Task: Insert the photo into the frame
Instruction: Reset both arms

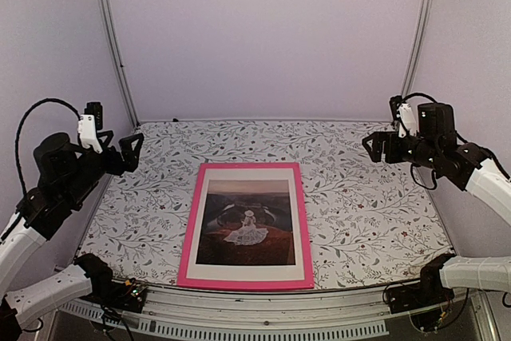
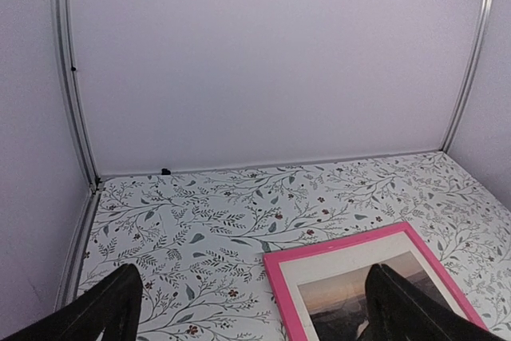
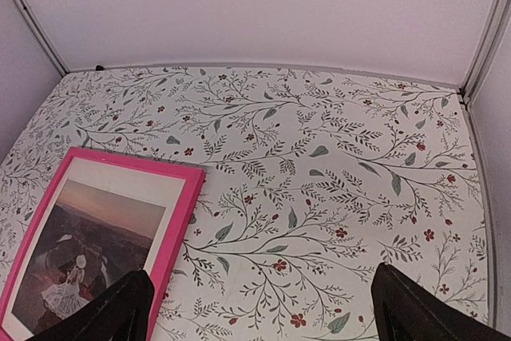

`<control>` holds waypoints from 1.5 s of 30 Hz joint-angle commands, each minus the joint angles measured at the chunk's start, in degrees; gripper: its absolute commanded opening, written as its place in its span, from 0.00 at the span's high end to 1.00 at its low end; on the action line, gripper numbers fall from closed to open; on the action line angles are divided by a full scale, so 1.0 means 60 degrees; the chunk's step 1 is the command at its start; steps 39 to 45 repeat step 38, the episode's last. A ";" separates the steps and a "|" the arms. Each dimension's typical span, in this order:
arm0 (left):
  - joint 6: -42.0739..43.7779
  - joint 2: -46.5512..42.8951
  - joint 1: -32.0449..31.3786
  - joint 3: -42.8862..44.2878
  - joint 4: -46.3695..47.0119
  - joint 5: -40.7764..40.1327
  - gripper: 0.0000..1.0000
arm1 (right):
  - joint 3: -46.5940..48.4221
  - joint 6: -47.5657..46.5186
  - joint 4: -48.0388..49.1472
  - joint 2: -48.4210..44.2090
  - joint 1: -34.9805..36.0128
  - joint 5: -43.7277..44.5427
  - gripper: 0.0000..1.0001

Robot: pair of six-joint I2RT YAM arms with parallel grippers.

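Far beneath the fingers (image 1: pixel 132 149) (spread): photo (image 1: pixel 244 221)

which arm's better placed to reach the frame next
Left, marginally. The frame lies slightly left of centre, and its corner sits right ahead of the open left tool; from the open right tool it lies off to one side.

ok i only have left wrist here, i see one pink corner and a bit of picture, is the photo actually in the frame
observer: yes, the photo sits inside the frame, with a pale border showing on all four sides.
operator: where's the frame sitting overall
observer: flat at the near edge of the table, about midway between the two arm bases.
operator: and the right arm
observer: the right end effector is open and empty, raised off to the right of the frame.
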 commanded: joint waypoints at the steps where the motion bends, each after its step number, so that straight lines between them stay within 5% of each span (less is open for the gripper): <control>1: 0.0122 -0.0010 0.0130 -0.0103 0.0212 0.0112 0.00 | -0.0106 -0.0063 0.0158 -0.0152 0.0036 0.0173 0.01; 45: 0.0048 0.0171 0.0132 -0.0089 -0.0067 -0.0030 0.00 | -0.0173 -0.0185 0.0187 -0.0051 0.0033 -0.0013 0.01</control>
